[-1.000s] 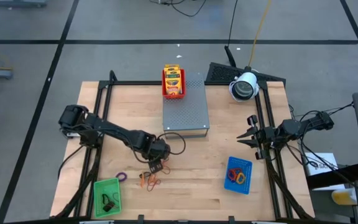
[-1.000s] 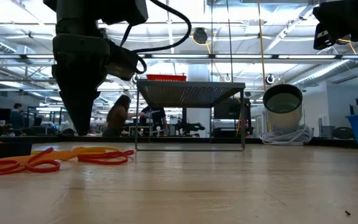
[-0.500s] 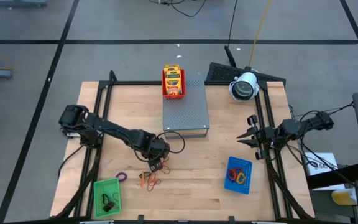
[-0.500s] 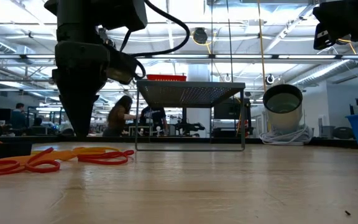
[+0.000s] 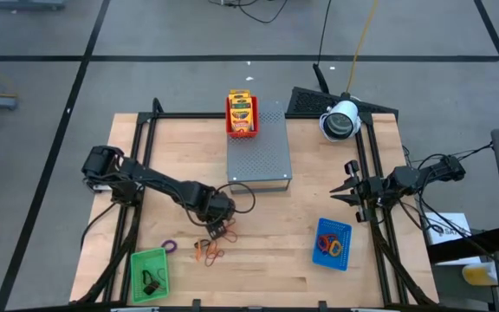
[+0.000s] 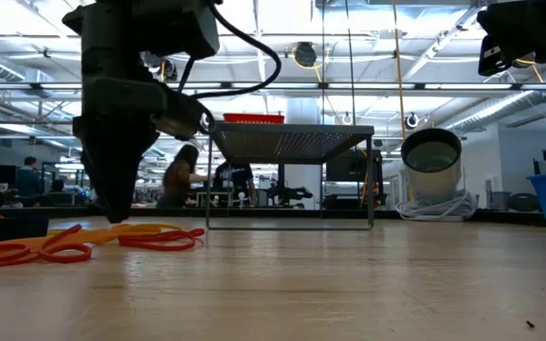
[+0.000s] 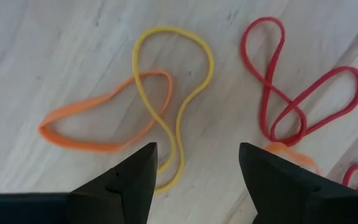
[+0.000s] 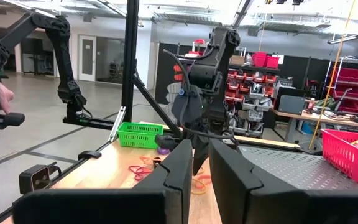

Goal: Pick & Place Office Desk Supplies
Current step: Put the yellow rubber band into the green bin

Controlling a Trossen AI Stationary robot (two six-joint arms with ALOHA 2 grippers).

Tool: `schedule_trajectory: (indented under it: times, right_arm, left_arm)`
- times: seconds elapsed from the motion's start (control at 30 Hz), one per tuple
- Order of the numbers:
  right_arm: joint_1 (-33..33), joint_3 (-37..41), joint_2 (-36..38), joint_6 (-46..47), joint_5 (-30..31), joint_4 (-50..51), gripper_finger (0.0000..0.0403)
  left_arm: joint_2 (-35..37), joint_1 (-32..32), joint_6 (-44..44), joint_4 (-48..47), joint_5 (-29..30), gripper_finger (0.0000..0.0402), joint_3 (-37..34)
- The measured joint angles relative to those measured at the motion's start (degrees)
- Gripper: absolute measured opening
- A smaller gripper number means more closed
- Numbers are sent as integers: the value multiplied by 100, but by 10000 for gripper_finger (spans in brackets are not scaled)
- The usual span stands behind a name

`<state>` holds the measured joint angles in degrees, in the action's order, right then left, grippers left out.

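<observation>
An orange, a yellow and a red rubber band lie tangled flat on the wooden table; they also show in the high view and in the low view. My left gripper is open and points down just above them, with the yellow band's lower loop between its fingers; it also shows in the high view and the low view. A purple band lies to the left. My right gripper waits shut and empty at the table's right side.
A green tray with dark clips sits at the near left. A blue tray holds bands at the near right. A red tray with crayon packets rests on the grey perforated box. A white round object stands at the far right.
My left gripper has gone down toward the rubber bands and a little toward the table's left edge. The bands have stayed where they were.
</observation>
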<state>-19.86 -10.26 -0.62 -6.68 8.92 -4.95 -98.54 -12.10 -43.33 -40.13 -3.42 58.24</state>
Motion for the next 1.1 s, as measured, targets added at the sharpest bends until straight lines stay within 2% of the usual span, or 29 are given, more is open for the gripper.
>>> schedule_trajectory:
  times: [0.5, 0.77, 0.9, 1.1]
  right_arm:
    - [-1, 0, 0, 1, -2, 0, 45]
    - [-1, 0, 0, -1, 0, 0, 45]
    - [-1, 0, 0, -1, 0, 0, 45]
    - [-1, 0, 1, -1, 0, -1, 45]
  left_arm:
    - [11, -2, -180, 517, -103, 237, -378]
    - [35, 7, 179, 843, -94, 234, -590]
    - [39, 5, 51, 1025, 40, 208, -768]
    - [29, -2, -202, 975, 318, 141, -785]
